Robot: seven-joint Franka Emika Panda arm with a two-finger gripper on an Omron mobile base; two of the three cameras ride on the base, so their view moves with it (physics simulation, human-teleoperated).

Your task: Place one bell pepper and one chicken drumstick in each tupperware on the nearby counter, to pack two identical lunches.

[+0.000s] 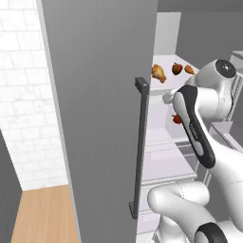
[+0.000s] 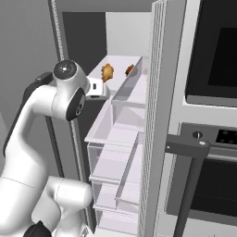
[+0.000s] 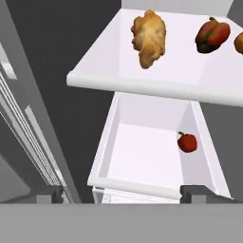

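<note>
Inside the open fridge, a golden chicken drumstick (image 3: pixel 149 38) (image 1: pixel 159 72) (image 2: pixel 107 71) lies on a white shelf (image 3: pixel 142 80). A dark red bell pepper (image 3: pixel 212 35) (image 1: pixel 177 68) sits to its right. Beyond that pepper an orange-brown piece (image 3: pixel 238 42) (image 1: pixel 190 69) is cut off by the picture's edge. A smaller red bell pepper (image 3: pixel 187 142) (image 1: pixel 177 119) rests in the white drawer (image 3: pixel 142 156) below the shelf. My gripper (image 3: pixel 126 193) hangs open in front of the drawer, below the shelf edge, holding nothing. The tupperware and the counter are out of view.
The grey fridge door (image 1: pixel 99 118) with its dark vertical handle (image 1: pixel 140 147) stands to the left of the arm. The other door's clear bins (image 2: pixel 118 152) sit close on the right, with an oven (image 2: pixel 208 139) beyond them. A white tiled wall (image 1: pixel 28 95) is at far left.
</note>
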